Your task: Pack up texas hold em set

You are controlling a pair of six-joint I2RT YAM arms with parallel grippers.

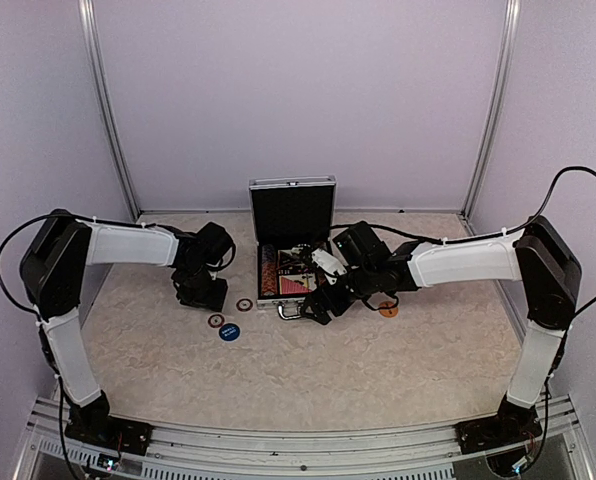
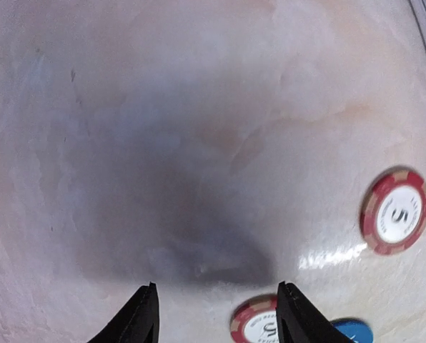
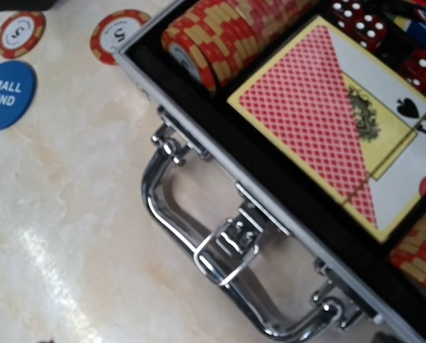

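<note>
Ribbed silver aluminium, black lining: case (image 1: 293,208) open at centre of the top view, lid upright toward the back, tray part filled. Left of it on the pale counter (image 1: 158,370), two loose chips (image 1: 244,304) and a blue button (image 1: 229,332), not yet packed; another orange chip (image 1: 388,310) just right of the case. Left tool (image 1: 200,292) low over the counter beside the loose chips, right tool (image 1: 313,308) at the front edge of the case. In the left wrist view, dark fingers (image 2: 143,318) apart at the lower edge, nothing clamped; one chip flat between them close to the right-hand finger, a second at middle right, the blue button at the lower right. In the right wrist view, chip row (image 3: 220,32), red deck (image 3: 320,121) and dice (image 3: 356,21) seated in the tray; chrome handle (image 3: 150,189) sticking out from the front wall; own fingers barely in frame, apart, nothing between them. Likely handling: chips thin, hard, slippery on the smooth top, best pinched across the rim or slid first; case stiff, probably weighty when loaded, lid best pushed shut at its top edge, lifting by the handle.
</note>
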